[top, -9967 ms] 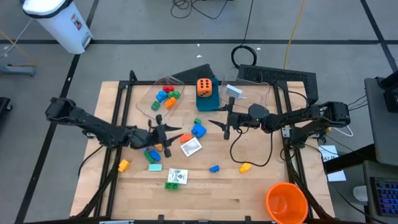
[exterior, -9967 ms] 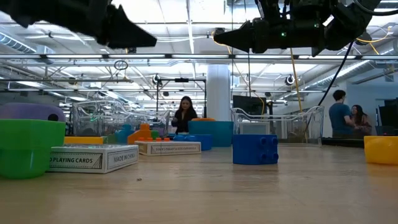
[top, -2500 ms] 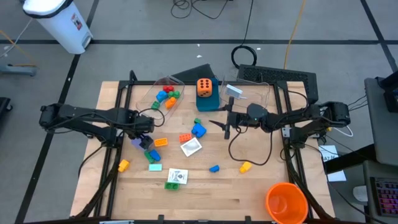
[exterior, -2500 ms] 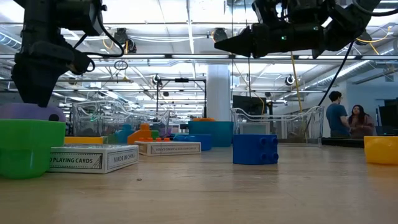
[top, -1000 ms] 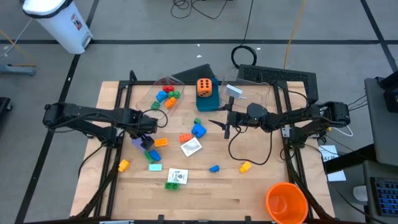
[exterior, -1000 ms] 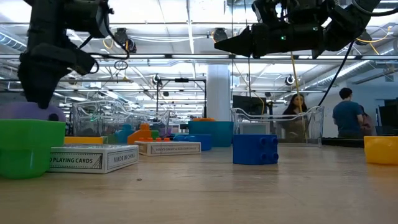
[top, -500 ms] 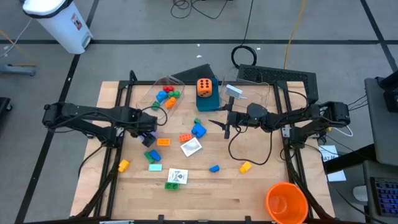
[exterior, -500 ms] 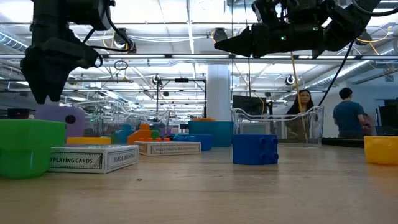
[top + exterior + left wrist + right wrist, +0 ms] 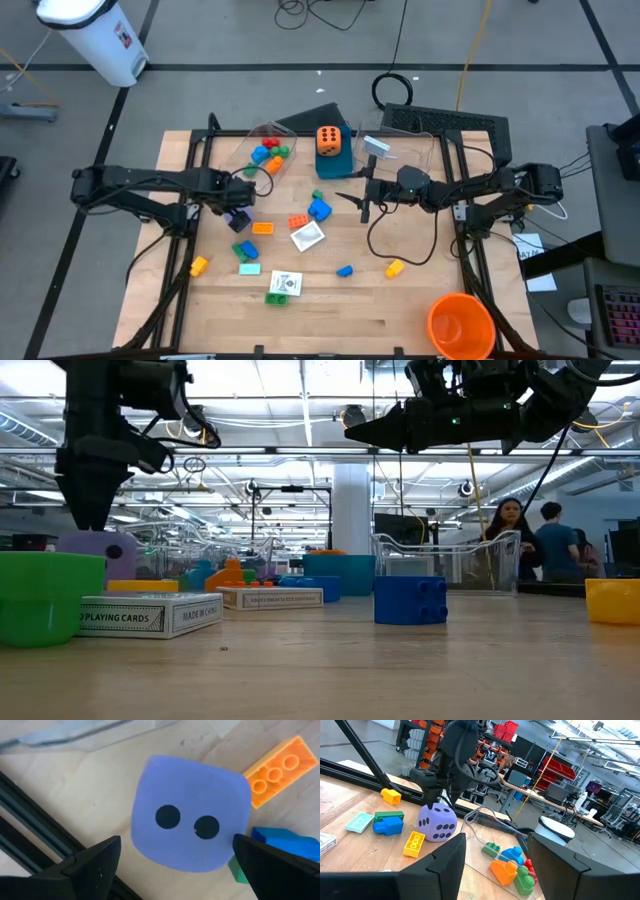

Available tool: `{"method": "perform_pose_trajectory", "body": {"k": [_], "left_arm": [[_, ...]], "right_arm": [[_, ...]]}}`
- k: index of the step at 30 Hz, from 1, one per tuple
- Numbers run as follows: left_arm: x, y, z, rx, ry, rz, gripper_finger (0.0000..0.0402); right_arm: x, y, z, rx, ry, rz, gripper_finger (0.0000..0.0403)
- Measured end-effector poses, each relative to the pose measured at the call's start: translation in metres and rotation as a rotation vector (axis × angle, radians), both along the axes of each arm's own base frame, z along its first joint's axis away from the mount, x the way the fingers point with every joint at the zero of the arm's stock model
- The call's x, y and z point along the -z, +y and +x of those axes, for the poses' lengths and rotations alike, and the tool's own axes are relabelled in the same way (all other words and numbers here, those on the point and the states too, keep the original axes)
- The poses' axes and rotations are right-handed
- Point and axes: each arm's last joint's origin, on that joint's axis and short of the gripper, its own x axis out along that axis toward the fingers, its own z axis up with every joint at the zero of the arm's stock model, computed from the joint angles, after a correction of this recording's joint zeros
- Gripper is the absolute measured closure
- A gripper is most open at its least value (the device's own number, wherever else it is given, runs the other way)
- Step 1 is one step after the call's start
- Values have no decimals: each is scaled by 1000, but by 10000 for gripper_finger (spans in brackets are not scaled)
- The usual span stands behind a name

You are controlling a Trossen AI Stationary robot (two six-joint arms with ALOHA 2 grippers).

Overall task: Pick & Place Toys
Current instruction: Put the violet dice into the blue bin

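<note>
Left gripper (image 9: 175, 855) poised above purple die (image 9: 191, 819), fingers wide apart, nothing held; die on table beside orange brick (image 9: 276, 768); grasp step, I'd judge; next: descend, close. Right gripper (image 9: 362, 205) idles right of die, fingers half apart, empty.

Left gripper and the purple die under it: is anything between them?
No. In the left wrist view the left gripper is open over the purple die, with nothing between.

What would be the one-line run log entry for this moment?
left gripper: open, above purple die | right gripper: hovering, empty | orange brick: beside die
</note>
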Motion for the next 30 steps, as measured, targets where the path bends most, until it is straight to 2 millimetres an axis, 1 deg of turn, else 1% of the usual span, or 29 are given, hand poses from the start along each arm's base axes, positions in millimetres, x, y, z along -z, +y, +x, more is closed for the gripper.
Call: {"method": "perform_pose_trajectory", "body": {"k": [5, 9, 13, 26, 30], "left_arm": [[0, 8, 0, -1, -8, 8, 14], [2, 11, 2, 42, -39, -20, 14], [6, 11, 5, 83, -86, -66, 14], [7, 11, 6, 89, -94, -72, 14], [9, 10, 8, 74, -90, -114, 14]], "right_arm": [[0, 0, 0, 0, 0, 0, 195], [0, 0, 0, 0, -1, 0, 195], [0, 0, 0, 0, 0, 0, 195], [0, 0, 0, 0, 0, 0, 195], [0, 0, 0, 0, 0, 0, 195]]}}
